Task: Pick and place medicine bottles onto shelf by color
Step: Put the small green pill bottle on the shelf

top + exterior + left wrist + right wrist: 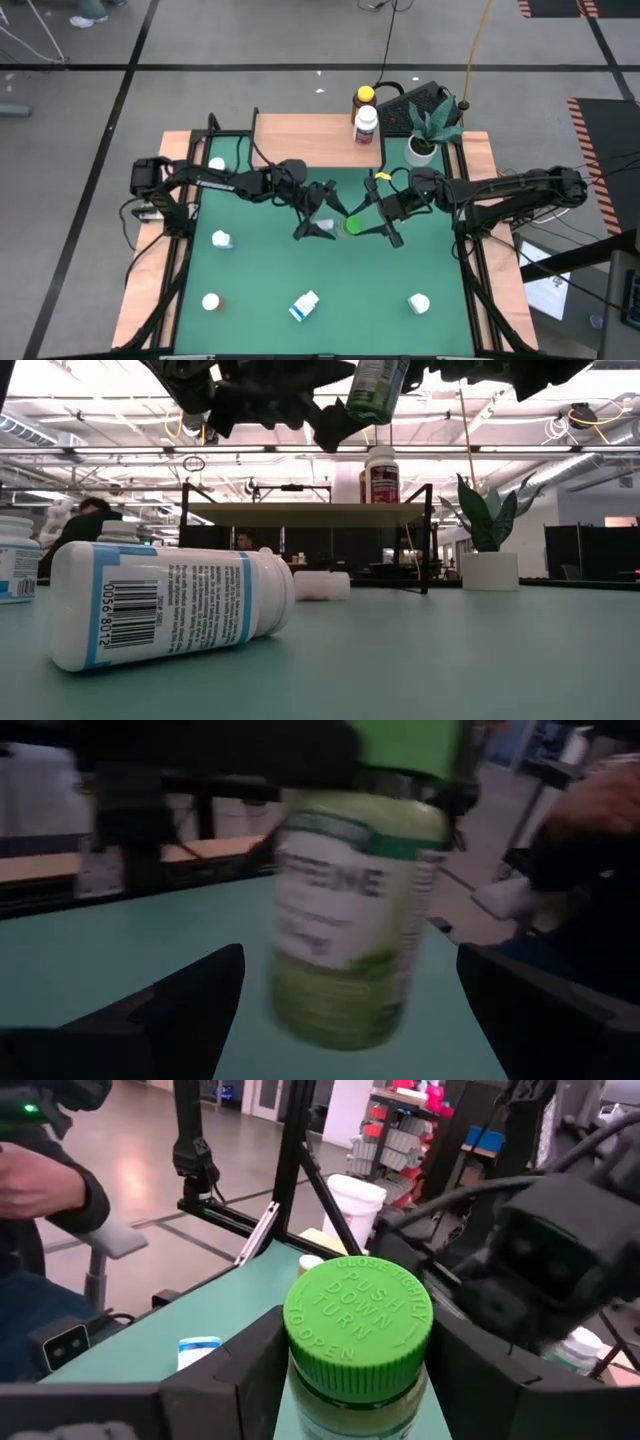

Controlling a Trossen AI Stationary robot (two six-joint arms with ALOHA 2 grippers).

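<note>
potted plant [428,128], green table [260,270], keyboard [412,103]

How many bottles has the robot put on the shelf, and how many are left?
Two bottles already stand on the shelf. The right gripper holds the green bottle in the air; the left gripper waits open beside it. Six more bottles still sit on the table.

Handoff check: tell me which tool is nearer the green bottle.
Right. The right tool is shut on the green bottle, held by its cap above the table. The left tool is open just beside it, fingers either side, not gripping.
</note>
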